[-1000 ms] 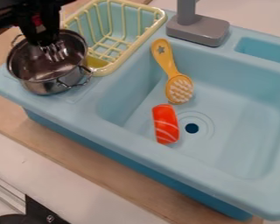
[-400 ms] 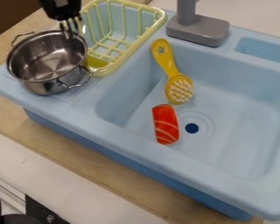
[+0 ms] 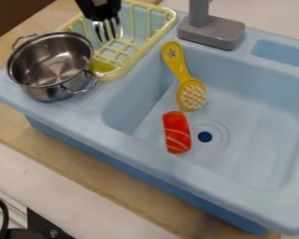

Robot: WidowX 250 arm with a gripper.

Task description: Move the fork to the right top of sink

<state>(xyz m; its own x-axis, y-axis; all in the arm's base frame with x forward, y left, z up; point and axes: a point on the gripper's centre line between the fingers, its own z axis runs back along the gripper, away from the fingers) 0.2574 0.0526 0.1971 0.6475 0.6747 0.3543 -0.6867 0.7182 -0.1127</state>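
4 hazards stand out, judged by the size of what they involve. The toy sink (image 3: 124, 140) has a deep basin (image 3: 258, 140) through the center and right of the frame; a weak hold, or letting go short of the upper right, would probably drop the fork (image 3: 108, 29) down there. The wire-style dish rack (image 3: 144, 50), at upper left, could snag the tines, since they point down among its bars as seen here; too little lift would be the cause. The gray faucet base (image 3: 211, 33), at top center, lies between the fork and the recessed tray (image 3: 283, 55) at upper right, so a low, straight sweep might strike it. Last, the yellow scrub brush (image 3: 185, 78) could be knocked by a low detour.

The black gripper (image 3: 101, 12), at the top left, is pinching the fork by its upper part, with 0 visible support beneath.

Compared with 1.0 s ago, the arm and gripper have moved right, and the fork, then over the steel pot (image 3: 49, 92) at left, is now over the dish rack. The sink, rack, pot, faucet, brush and toy salmon piece (image 3: 177, 133) lie as they did.
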